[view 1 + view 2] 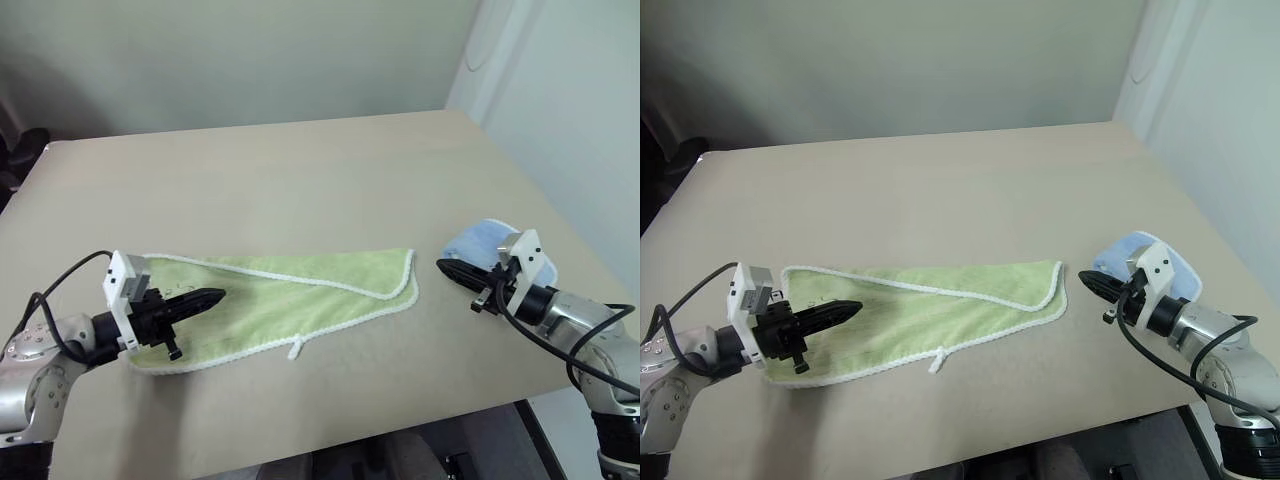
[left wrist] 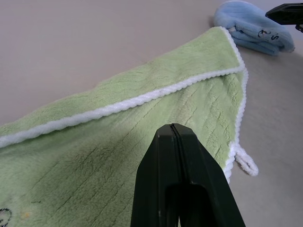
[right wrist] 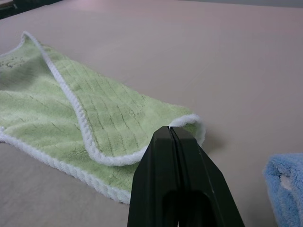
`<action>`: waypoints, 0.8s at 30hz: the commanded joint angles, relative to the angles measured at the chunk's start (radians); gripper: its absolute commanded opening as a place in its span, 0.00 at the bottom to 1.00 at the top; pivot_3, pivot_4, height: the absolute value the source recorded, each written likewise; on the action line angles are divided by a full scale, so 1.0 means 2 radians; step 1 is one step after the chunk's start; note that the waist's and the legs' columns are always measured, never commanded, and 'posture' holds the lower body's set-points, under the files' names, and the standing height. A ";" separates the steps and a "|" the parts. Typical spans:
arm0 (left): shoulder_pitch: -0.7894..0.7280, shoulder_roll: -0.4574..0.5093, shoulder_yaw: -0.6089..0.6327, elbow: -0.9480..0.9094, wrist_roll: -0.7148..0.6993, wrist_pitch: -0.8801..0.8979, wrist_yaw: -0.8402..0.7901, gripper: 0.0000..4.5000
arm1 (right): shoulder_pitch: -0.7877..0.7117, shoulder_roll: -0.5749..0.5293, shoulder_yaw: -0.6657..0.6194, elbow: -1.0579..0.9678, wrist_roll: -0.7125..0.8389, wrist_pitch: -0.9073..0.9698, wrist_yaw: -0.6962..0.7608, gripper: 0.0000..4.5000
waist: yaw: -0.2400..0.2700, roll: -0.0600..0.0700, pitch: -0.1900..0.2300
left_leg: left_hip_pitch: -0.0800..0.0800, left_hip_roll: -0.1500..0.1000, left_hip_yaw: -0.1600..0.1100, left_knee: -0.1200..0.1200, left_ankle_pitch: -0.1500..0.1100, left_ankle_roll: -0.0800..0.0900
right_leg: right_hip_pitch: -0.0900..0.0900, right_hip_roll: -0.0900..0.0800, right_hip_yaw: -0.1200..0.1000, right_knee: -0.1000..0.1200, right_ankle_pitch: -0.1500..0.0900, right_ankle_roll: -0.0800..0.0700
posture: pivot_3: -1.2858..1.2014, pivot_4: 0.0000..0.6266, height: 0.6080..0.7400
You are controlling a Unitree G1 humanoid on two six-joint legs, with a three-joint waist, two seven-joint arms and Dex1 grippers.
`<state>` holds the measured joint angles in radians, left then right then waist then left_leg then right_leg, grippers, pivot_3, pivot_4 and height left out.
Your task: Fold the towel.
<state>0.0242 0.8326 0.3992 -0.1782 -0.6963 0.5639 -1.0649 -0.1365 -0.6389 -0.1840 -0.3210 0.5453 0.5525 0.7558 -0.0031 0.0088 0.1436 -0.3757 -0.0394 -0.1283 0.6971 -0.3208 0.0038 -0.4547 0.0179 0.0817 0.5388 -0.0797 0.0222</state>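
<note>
Towel (image 1: 300, 300) under left gripper (image 1: 215, 297), beside right gripper (image 1: 445, 266), both jaws closed, empty

Lime-green towel (image 1: 300, 305), white edging

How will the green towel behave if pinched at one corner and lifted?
Probably floppy: the towel already lies folded over itself, flat on the table. Likely light, being thin terry. Its plush pile should grip rather than slip.

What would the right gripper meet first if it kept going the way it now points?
Most likely the towel: the shut right gripper aims across bare table at the towel's near end, with a gap between. It points only slightly downward, so it might skim over the cloth; depth is hard to judge.
</note>
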 commanded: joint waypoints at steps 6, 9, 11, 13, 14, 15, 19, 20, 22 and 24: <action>-0.004 0.002 0.000 -0.007 -0.001 -0.004 -0.002 0.00 | 0.002 0.000 -0.008 -0.034 0.011 0.004 -0.011 0.01 | 0.000 0.000 0.000 | 0.000 0.000 0.000 0.000 0.000 0.000 | 0.000 0.000 0.000 0.000 0.000 0.000 | 0.52 0.24 1.00; -0.004 0.000 0.000 -0.006 0.003 -0.007 0.001 0.00 | 0.004 0.000 -0.007 -0.034 0.009 0.003 -0.009 0.01 | 0.000 0.000 0.000 | 0.000 0.000 0.000 0.000 0.000 0.000 | 0.000 0.000 0.000 0.000 0.000 0.000 | 0.52 0.24 1.00; -0.003 -0.001 0.000 -0.007 0.004 -0.008 0.002 0.00 | 0.002 0.001 -0.007 -0.033 0.012 0.004 -0.008 0.01 | 0.000 0.000 0.000 | 0.000 0.000 0.000 0.000 0.000 0.000 | 0.000 0.000 0.000 0.000 0.000 0.000 | 0.52 0.24 1.00; -0.002 -0.002 0.001 -0.007 0.005 -0.010 0.003 0.00 | 0.003 0.005 0.000 -0.035 0.011 0.005 -0.008 0.01 | 0.000 0.000 0.000 | 0.000 0.000 0.000 0.000 0.000 0.000 | 0.000 0.000 0.000 0.000 0.000 0.000 | 0.52 0.24 1.00; -0.001 -0.002 0.003 -0.007 0.005 -0.010 0.003 0.00 | 0.004 0.007 0.004 -0.037 0.011 0.006 -0.009 0.01 | 0.000 0.000 0.000 | 0.000 0.000 0.000 0.000 0.000 0.000 | 0.000 0.000 0.000 0.000 0.000 0.000 | 0.52 0.24 1.00; 0.001 -0.003 0.004 -0.009 0.005 -0.010 0.004 0.00 | 0.006 0.008 0.005 -0.039 0.012 0.006 -0.009 0.01 | 0.000 0.000 0.000 | 0.000 0.000 0.000 0.000 0.000 0.000 | 0.000 0.000 0.000 0.000 0.000 0.000 | 0.52 0.24 1.00; 0.013 -0.007 0.008 -0.015 0.006 -0.013 0.004 0.00 | 0.008 0.015 0.015 -0.045 0.010 0.009 -0.011 0.01 | -0.001 0.000 0.000 | 0.000 0.000 0.000 0.000 0.000 0.000 | 0.000 0.000 0.000 0.000 0.000 0.000 | 0.52 0.24 1.00; 0.017 -0.010 0.009 -0.020 0.006 -0.014 0.006 0.00 | 0.012 0.015 0.015 -0.046 0.010 0.007 -0.009 0.01 | -0.001 0.000 0.000 | 0.000 0.000 0.000 0.000 0.000 0.000 | 0.000 0.000 0.000 0.000 0.000 0.000 | 0.52 0.24 1.00; 0.020 -0.013 0.010 -0.020 0.007 -0.015 0.011 0.00 | 0.008 0.017 0.024 -0.040 0.006 0.006 -0.008 0.01 | -0.001 0.000 0.000 | 0.000 0.000 0.000 0.000 0.000 0.000 | 0.000 0.000 0.000 0.000 0.000 0.000 | 0.52 0.24 1.00; 0.027 -0.015 0.016 -0.030 0.003 -0.013 0.015 0.00 | 0.001 0.019 0.034 -0.035 0.003 0.006 -0.006 0.01 | -0.001 0.000 0.000 | 0.000 0.000 0.000 0.000 0.000 0.000 | 0.000 0.000 0.000 0.000 0.000 0.000 | 0.52 0.24 1.00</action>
<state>0.0707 0.8019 0.3936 -0.1929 -0.6770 0.5550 -1.0399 -0.1174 -0.6011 -0.1196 -0.3692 0.5521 0.5736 0.7418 -0.0047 0.0085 0.1434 -0.3760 -0.0394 -0.1284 0.6971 -0.3209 0.0036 -0.4550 0.0179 0.0818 0.5388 -0.0798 0.0222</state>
